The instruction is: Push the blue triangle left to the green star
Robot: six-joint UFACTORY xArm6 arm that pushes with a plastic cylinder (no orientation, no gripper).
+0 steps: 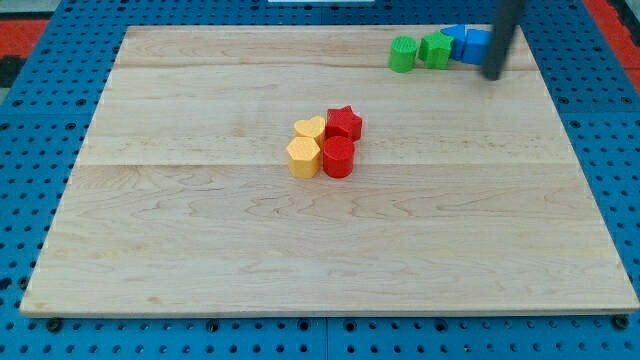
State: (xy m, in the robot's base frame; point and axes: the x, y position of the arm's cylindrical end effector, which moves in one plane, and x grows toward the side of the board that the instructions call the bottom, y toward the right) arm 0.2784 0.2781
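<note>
At the view's top right stands a row of blocks. A green cylinder (402,54) is leftmost, then a green star (435,49), then a blue triangle (456,40) touching the star's right side, then a second blue block (477,46), partly hidden by the rod. My tip (494,75) is just right of and slightly below the blue blocks, touching or nearly touching the right one.
A cluster sits near the middle of the wooden board (200,230): a red star (344,123), a red cylinder (338,157), a yellow heart (311,129) and a yellow hexagon (303,157). A blue pegboard (30,150) surrounds the board.
</note>
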